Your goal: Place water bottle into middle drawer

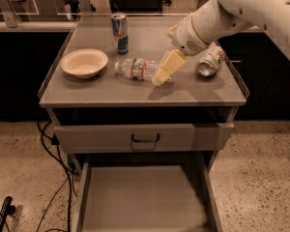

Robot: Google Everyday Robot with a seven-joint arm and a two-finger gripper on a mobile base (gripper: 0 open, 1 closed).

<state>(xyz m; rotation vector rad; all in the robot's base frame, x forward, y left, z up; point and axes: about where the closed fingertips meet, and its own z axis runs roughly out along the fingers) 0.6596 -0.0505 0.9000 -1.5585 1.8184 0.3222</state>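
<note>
The gripper sits at the end of the big white arm that reaches in from about 2 o'clock. Its cream tip angles down right against the base end of the water bottle, and it's wide open, so it doesn't have any hold on the bottle yet. There's only the one camera view, so here's what worries me. The bottle lies on its side on the cabinet top, cap pointing to 9 o'clock and base to 3 o'clock. A round ribbed body like that could roll toward the 6 o'clock edge if it gets nudged instead of pinched. A grab that far out at the base would probably also let the cap end droop or swing. The bowl is near the cap at 9 o'clock, the blue-and-silver can stands at about 11, and a tipped silvery can lies at 3, so a sloppy sweep could bump any of them. The handled drawer sticks out over the back of the middle drawer, which is pulled open down at 6 o'clock, so the bottle could clip it going down. The bottle itself is clear thin plastic with a white cap and a red, green and white label, and it looks easy to crush.
</note>
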